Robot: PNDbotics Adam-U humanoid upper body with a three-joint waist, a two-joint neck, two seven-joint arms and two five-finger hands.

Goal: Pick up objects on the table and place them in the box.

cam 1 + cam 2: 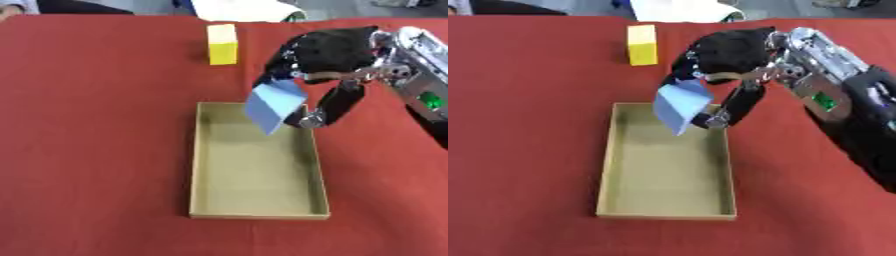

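Observation:
A shallow tan cardboard box [199, 165] lies open on the red table. My right hand [325, 55] reaches in from the right and hangs over the box's far right corner. Its fingers and thumb pinch a pale blue block [274, 105], which tilts downward above the box's far end, clear of the floor. A yellow block [222, 44] stands upright on the cloth beyond the box. My left hand shows in neither view.
Red cloth [96, 125] covers the whole table around the box. A white object [245, 10] sits past the table's far edge. A person's hand [10, 9] shows at the far left corner, away from the objects.

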